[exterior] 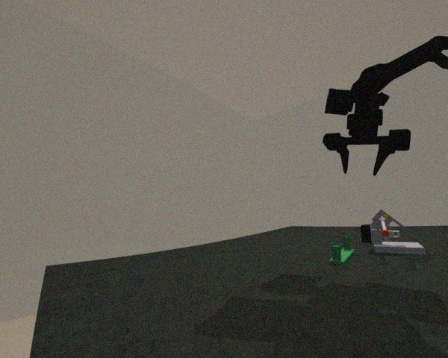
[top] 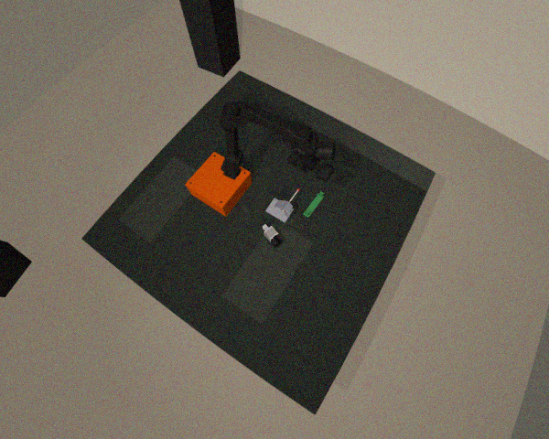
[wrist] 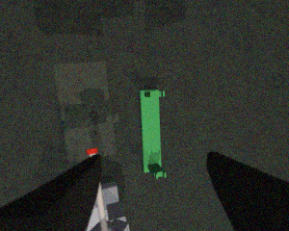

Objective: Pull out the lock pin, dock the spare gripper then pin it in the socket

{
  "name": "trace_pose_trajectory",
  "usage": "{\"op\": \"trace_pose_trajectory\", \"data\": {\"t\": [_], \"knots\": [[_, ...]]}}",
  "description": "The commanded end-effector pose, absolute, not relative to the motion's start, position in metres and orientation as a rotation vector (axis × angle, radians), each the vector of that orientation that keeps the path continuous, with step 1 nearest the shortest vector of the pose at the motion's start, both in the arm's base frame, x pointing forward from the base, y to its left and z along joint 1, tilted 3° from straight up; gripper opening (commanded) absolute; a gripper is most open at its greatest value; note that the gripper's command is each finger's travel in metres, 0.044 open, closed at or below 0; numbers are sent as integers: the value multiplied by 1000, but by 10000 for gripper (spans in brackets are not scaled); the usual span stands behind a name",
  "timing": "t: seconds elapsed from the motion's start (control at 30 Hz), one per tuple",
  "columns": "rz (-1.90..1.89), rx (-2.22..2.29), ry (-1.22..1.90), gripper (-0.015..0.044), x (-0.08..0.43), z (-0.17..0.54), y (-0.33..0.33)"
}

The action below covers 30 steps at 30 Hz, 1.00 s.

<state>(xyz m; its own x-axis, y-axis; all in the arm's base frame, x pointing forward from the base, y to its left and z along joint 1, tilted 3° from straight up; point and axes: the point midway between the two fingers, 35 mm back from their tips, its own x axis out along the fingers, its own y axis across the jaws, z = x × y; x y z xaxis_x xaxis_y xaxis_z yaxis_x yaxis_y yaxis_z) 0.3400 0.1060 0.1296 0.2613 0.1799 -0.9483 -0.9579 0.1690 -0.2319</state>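
Gripper (exterior: 359,174) (wrist: 154,160) open, above dark table (top: 194,293) (exterior: 178,292) (wrist: 250,63). Orange box (top: 215,181) at left; white-and-black spare gripper (top: 270,234) lies beside grey mount (top: 275,210) (exterior: 399,247) (wrist: 111,193); white, red-tipped pin (top: 294,195) (exterior: 384,226) (wrist: 101,204) sits through it; green holder (top: 313,204) (exterior: 343,255) (wrist: 150,131) near. Plain beige wall (exterior: 139,115) behind.

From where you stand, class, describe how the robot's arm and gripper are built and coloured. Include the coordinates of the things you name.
The arm (top: 269,119) (exterior: 403,65) is dark, nearly black, with slim links and bulkier joints. A blocky part juts from the wrist. The gripper (exterior: 359,174) (wrist: 154,160) is equally dark: a crossbar with two fingers tapering towards their tips. I can make out no markings or cables.
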Motion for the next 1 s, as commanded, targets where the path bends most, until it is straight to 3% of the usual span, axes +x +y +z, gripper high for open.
{"op": "trace_pose_trajectory", "data": {"t": [0.0, 0.3, 0.5, 0.97], "knots": [[1106, -1119, 1104, 300, 323, 110, 82], [1185, -1141, 1208, 300, 310, 92, 67], [1185, -1140, 1208, 300, 309, 33, 69], [1186, -1139, 1209, 300, 305, 16, 68]]}}
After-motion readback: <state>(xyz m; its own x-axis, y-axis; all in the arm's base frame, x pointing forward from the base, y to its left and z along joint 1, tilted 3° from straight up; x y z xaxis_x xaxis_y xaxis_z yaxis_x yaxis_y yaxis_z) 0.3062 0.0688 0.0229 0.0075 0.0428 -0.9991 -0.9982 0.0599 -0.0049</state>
